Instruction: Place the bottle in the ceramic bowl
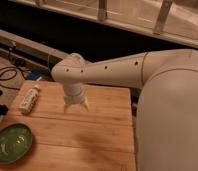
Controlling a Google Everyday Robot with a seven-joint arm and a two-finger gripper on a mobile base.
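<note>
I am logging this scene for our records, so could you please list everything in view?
bottle: one, white, lying on the table's far left corner.
ceramic bowl: one, green, on the table's near left corner.
table: one, light wood, centre.
cable: one, black, coiled beyond the table's left side.
arm: one, white, reaching in from the right.
claw: one, white, open, pointing down over the table, right of the bottle, holding nothing.
</note>
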